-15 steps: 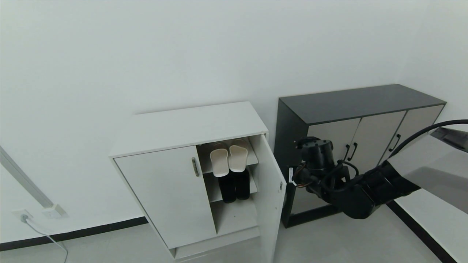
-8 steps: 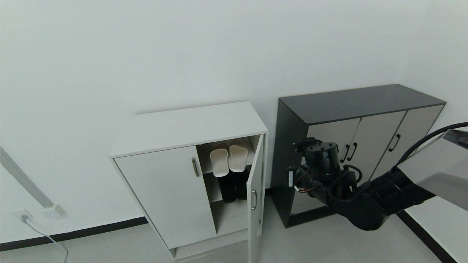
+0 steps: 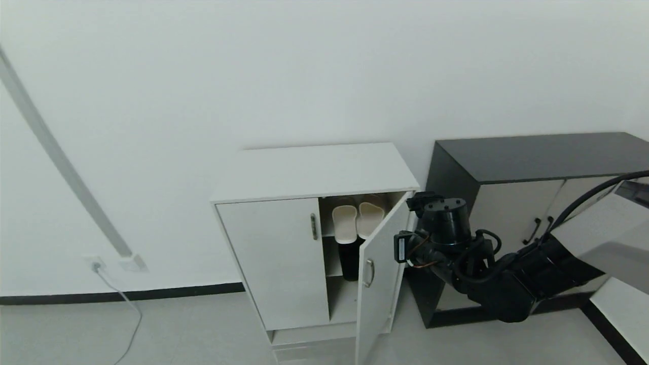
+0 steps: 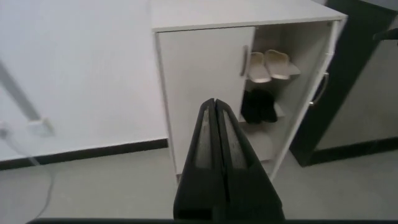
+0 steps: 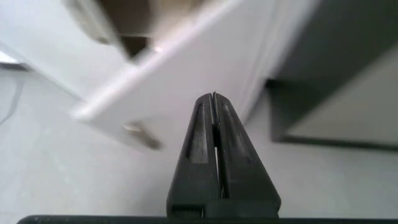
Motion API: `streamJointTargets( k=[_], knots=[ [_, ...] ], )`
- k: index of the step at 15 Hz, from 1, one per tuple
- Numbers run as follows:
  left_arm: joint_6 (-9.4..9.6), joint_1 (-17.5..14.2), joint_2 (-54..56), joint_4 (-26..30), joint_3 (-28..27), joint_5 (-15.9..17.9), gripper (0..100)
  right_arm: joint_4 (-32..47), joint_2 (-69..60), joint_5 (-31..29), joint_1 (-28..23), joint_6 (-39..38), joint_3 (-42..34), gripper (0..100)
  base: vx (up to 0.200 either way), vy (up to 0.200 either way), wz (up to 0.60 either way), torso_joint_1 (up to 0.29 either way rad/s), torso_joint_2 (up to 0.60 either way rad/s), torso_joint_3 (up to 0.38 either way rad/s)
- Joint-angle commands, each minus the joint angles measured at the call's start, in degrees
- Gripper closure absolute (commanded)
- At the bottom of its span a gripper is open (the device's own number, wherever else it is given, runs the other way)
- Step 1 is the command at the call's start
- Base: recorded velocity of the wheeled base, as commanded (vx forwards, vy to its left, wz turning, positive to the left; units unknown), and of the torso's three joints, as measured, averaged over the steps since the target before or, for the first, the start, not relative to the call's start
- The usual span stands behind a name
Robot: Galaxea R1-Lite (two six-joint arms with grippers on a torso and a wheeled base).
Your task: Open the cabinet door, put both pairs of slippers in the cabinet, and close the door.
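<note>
White cabinet (image 3: 314, 172) stands against the wall, its right door (image 3: 377, 274) partly ajar. Beige slippers (image 3: 357, 219) lie on the top shelf, and black slippers (image 3: 350, 261) sit on the shelf below. The right gripper (image 5: 214, 102) is near the door's outer face, jaws pressed together. The left gripper (image 4: 215, 109), jaws likewise closed, points at the cabinet from well back. A dark cabinet (image 3: 537, 152) stands alongside.

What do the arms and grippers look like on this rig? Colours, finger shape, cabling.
Right arm: black, with a round bolted joint cap and looped black cables. Left gripper and right gripper: black, each with two long tapering fingers with grey recessed faces.
</note>
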State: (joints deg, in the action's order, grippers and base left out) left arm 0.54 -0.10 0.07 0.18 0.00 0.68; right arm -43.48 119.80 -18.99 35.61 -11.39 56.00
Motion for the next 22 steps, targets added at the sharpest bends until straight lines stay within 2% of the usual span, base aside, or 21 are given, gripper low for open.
streamJointTargets(
  k=[1, 7, 13, 22],
  knots=[
    [-0.01, -0.1, -0.1, 0.0, 0.0, -0.1, 100, -0.8, 0.0, 0.1, 0.0, 0.0, -0.4, 100, 0.000, 0.000, 0.00, 0.000, 0.00, 0.000],
    [-0.01, -0.1, -0.1, 0.0, 0.0, 0.0, 100, -2.7, -0.7, -0.6, -0.9, 2.4, -1.2, 100, 0.000, 0.000, 0.00, 0.000, 0.00, 0.000],
    [-0.01, 0.0, -0.1, 0.0, 0.0, 0.0, 100, 2.3, -2.5, -0.7, -1.6, 2.9, -2.4, 100, 0.000, 0.000, 0.00, 0.000, 0.00, 0.000],
    [-0.01, 0.0, -0.1, 0.0, 0.0, 0.0, 100, 2.1, 2.9, -0.7, -1.9, 2.9, -0.6, 100, 0.000, 0.000, 0.00, 0.000, 0.00, 0.000]
  ],
)
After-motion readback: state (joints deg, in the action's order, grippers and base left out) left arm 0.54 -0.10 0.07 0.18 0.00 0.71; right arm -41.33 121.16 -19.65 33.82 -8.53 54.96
